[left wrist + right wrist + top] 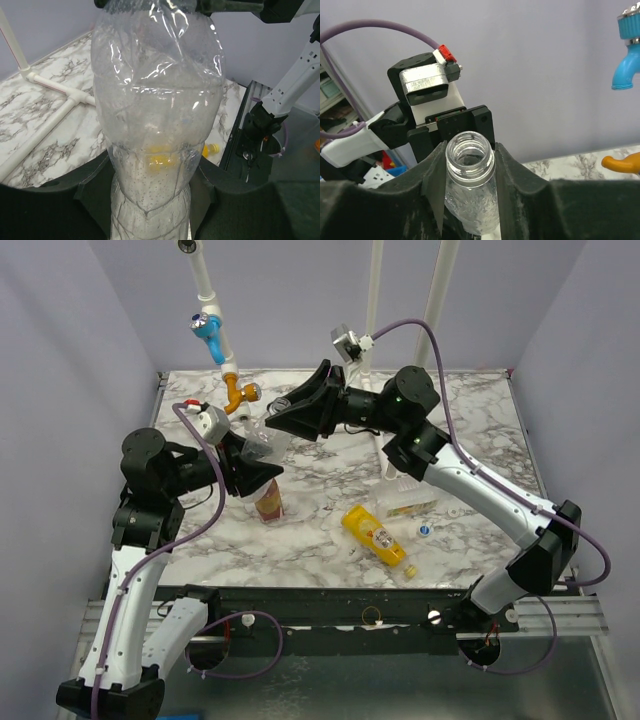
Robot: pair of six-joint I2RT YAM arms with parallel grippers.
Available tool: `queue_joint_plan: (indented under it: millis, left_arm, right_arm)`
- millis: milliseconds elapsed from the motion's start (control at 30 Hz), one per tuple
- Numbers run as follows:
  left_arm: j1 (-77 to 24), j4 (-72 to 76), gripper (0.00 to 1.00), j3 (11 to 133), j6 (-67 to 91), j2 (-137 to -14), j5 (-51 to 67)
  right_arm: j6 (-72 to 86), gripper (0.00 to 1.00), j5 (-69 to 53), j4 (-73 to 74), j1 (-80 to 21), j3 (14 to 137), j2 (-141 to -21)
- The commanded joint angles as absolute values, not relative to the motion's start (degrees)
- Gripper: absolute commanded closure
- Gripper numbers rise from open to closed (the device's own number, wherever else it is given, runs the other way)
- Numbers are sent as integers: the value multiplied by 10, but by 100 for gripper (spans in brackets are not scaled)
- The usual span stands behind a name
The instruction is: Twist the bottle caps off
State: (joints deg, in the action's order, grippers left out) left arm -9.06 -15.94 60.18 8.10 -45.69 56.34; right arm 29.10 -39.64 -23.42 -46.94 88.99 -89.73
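Clear bottle [157, 125] held above the surface [480, 420]: left hand [150, 200] clenched on thin, crinkly, crushable body; right hand [470, 150] clamped around stiffer threaded neck, mouth uncapped. Likely light, slippery; firmest hold at neck.

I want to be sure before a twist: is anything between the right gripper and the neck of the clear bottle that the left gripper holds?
Nothing visible. The fingers of the right gripper flank the bare neck of the clear bottle directly. Its mouth is open, with no cap on it. The left gripper clamps the body.
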Motion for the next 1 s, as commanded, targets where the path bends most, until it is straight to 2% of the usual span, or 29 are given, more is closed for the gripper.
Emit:
queue_joint_plan:
  millis: [0, 33, 67, 433, 633, 833, 967]
  left_arm:
    - [-93, -149, 29, 596, 89, -435, 570]
    - [-93, -153, 10, 592, 88, -428, 560]
    - [-93, -157, 1, 589, 84, -421, 545]
    - [-93, -252, 1, 598, 50, -380, 398]
    - [-93, -255, 1, 598, 38, -382, 374]
    - [-94, -255, 1, 598, 37, -381, 382]
    - [-93, -255, 1, 601, 39, -382, 399]
  right_arm:
    - [242, 73, -333, -198, -473, 895, -887]
    - [226, 73, -316, -179, -473, 894, -881]
    - [204, 73, -301, -163, -473, 893, -875]
    - [-12, 75, -64, -15, -473, 834, -854]
    - [-24, 80, -20, -26, -473, 823, -873]
    - [-41, 80, -15, -16, -473, 829, -891]
    - [-65, 80, 32, 34, -474, 849, -933]
